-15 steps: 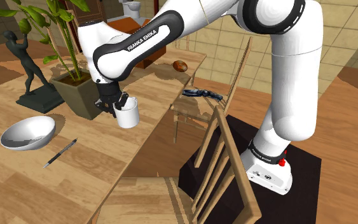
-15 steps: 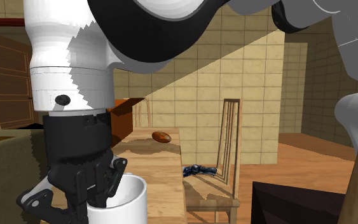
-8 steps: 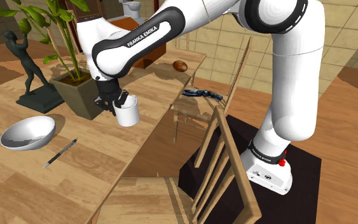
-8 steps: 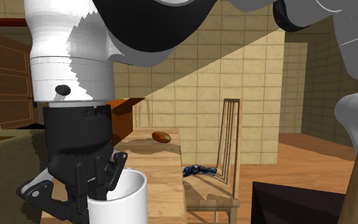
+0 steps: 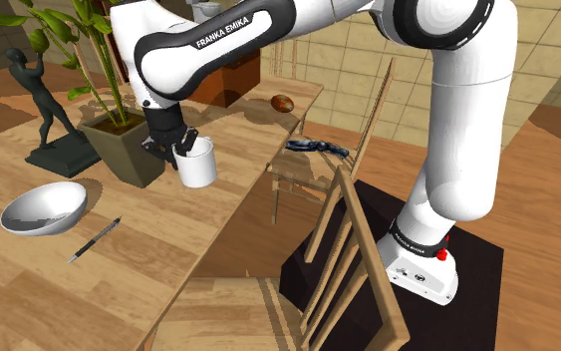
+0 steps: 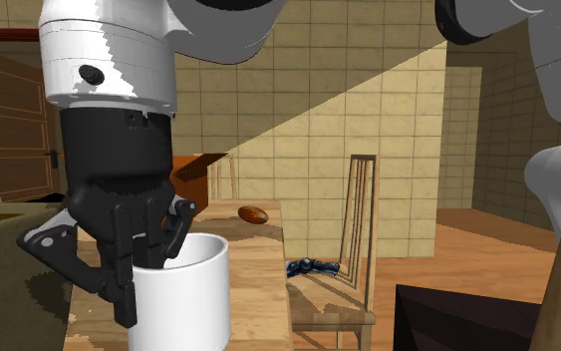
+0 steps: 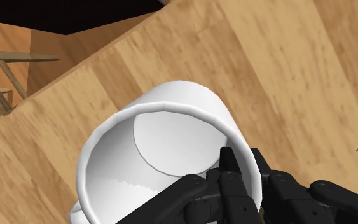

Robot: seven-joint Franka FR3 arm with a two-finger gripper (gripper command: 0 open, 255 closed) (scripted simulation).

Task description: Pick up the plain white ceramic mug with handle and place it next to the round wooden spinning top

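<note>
A white mug (image 5: 197, 167) hangs a little above the wooden table (image 5: 119, 269), clamped at its rim by my black gripper (image 5: 180, 148), which is shut on the mug's wall. In the second exterior view the mug (image 6: 180, 296) hangs from the gripper (image 6: 153, 254) with one finger inside the cup and one outside. The wrist view looks down into the mug (image 7: 171, 121), and the gripper (image 7: 242, 175) pinches its rim. The brown spinning top (image 5: 283, 103) lies at the table's far end, well beyond the mug; the second exterior view has the top (image 6: 253, 213) there too.
A potted plant (image 5: 121, 148) stands just to the shoulder view's left of the mug, with a dark statue (image 5: 45, 100) beyond it. A grey bowl (image 5: 43, 207) and a pen (image 5: 94, 239) lie nearer. Wooden chairs (image 5: 340, 239) line the table's edge; a dark blue object (image 5: 318, 146) rests on one seat.
The gripper has risen with the mug, lifting it off the table and drifting slightly toward the shoulder view's upper left.
</note>
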